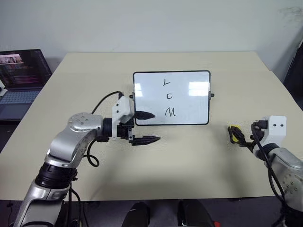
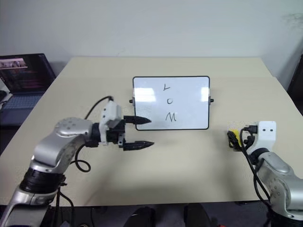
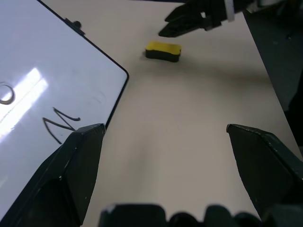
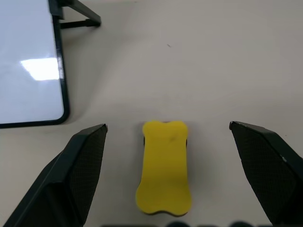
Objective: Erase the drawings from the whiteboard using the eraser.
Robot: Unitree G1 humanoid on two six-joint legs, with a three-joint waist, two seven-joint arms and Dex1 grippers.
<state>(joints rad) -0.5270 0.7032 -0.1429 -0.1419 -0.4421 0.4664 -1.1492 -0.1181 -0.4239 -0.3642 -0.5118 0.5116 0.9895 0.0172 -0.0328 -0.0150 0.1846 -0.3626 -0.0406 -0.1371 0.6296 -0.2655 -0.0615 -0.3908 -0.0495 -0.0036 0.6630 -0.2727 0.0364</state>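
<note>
Left eye view: the eraser [image 1: 233, 133] lies on the counter [image 1: 189, 161] right of the whiteboard [image 1: 171, 98], before the released right hand [image 1: 244, 136]. Right wrist view: it looks light and firm; pinch its narrow waist. Left wrist view: the left hand [image 3: 161, 137] gapes empty.
</note>
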